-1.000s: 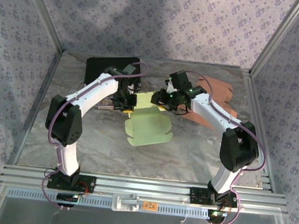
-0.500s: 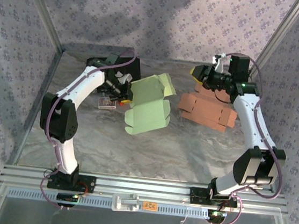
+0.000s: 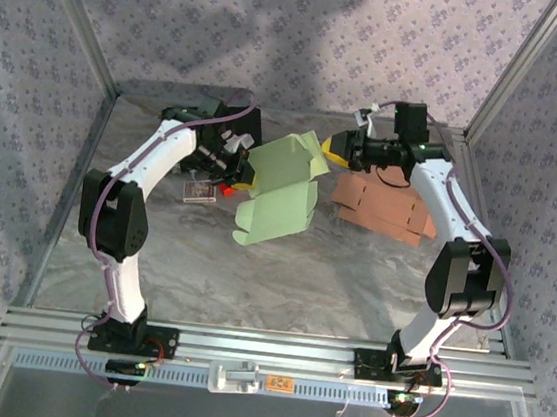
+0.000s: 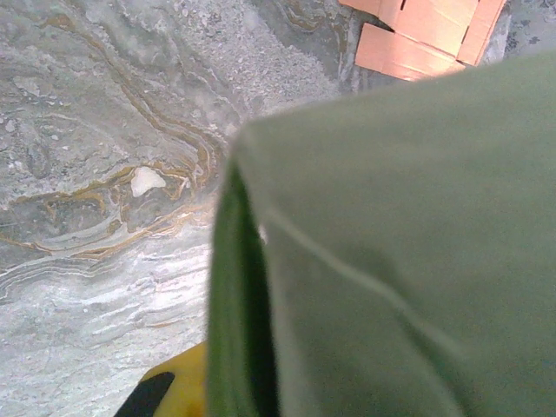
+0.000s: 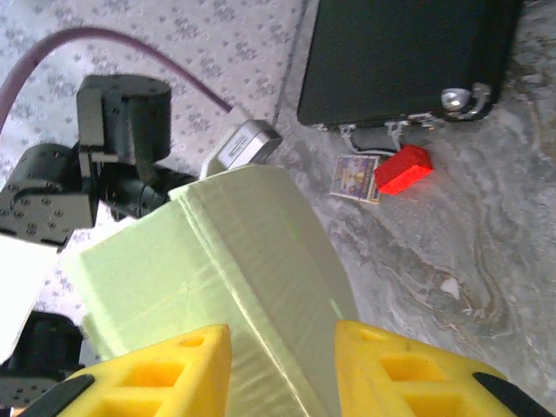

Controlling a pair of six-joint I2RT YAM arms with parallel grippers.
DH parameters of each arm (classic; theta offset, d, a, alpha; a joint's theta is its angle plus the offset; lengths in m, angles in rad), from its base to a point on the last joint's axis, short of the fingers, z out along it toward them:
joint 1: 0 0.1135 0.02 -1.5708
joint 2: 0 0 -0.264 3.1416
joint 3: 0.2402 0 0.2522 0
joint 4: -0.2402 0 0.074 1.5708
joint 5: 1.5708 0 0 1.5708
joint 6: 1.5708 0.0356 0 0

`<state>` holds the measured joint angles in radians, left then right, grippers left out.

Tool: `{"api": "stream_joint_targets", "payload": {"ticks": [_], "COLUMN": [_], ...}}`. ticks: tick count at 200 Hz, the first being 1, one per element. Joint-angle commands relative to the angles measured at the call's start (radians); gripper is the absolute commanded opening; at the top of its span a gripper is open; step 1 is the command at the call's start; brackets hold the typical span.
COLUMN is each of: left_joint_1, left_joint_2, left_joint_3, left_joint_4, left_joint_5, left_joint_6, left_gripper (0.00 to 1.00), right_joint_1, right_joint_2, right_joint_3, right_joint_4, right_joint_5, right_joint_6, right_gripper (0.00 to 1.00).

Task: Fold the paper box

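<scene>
From the left wrist the green paper box [image 4: 400, 261] is a blur running off the right and bottom edges, one yellow finger [image 4: 187, 382] is a sliver at the bottom edge, and the orange cardboard [image 4: 426, 30] is cut by the top edge. From above, the left hand [image 3: 239, 171] has its fingertips hidden behind the box, and the print on the small card [image 3: 197, 196] is too small to read. From the right wrist, the right hand [image 5: 282, 347] has its fingers cut by the bottom edge

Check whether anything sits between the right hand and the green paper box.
Nothing visible does. The right hand faces the green paper box directly, its yellow fingers apart; the left hand holds the box up.
</scene>
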<state>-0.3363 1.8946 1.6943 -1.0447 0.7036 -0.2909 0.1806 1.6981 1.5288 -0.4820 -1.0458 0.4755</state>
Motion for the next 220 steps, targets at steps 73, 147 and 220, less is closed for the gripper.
{"api": "stream_joint_targets", "payload": {"ticks": [73, 147, 220], "left_joint_1": [-0.006, -0.014, -0.026], "left_joint_2": [-0.003, -0.013, -0.019], "left_joint_3": [0.016, 0.021, 0.028], "left_joint_4": [-0.017, -0.029, -0.042], "left_joint_5": [0.031, 0.019, 0.003], "left_joint_6": [0.019, 0.025, 0.030], "left_gripper": [0.00, 0.00, 0.00], "right_joint_1": [0.082, 0.130, 0.218], "right_joint_2": [0.030, 0.066, 0.110], "right_joint_3": [0.079, 0.151, 0.246], "right_joint_4": [-0.167, -0.262, -0.384], "right_joint_5": [0.104, 0.251, 0.569], "right_joint_6": [-0.154, -0.214, -0.258], "right_gripper": [0.39, 0.34, 0.22]}}
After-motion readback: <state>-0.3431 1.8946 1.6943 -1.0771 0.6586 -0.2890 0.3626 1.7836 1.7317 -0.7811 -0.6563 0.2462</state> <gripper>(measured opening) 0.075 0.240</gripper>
